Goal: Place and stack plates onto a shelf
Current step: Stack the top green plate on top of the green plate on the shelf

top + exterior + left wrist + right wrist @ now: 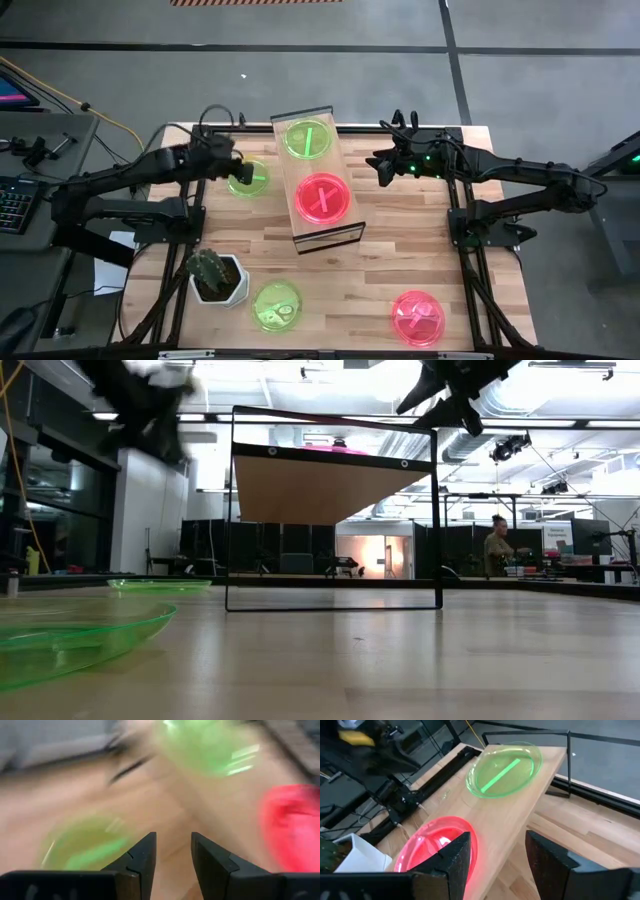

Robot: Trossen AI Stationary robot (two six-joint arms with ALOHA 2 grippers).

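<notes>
Three plates are sitting on the shelf w/ the job approx. half done: a green plate at the shelf's far end and two stacked pink plates by its near end, all lying flat. The near end of the shelf is showing only a thin strip of bare wood.

Left tool is hovering just beside the shelf's left edge, over a second green plate lying on the table. In the left wrist view its fingers are standing apart w/ nothing between them; that view is blurring, so the arm is likely moving. Judging by position, this plate is prob. the next pick.

Right tool is hanging off the shelf's right side, near its far half, fingers spread and empty, pointing toward the shelf's plates in the right wrist view.

Still waiting on the table: a third green plate well beyond the shelf's near end, next to a potted cactus, and a third pink plate off toward the near right corner. Six plates are showing in all.

Remaining, as judged: three table plates to lift over, stacking on those already placed.
</notes>
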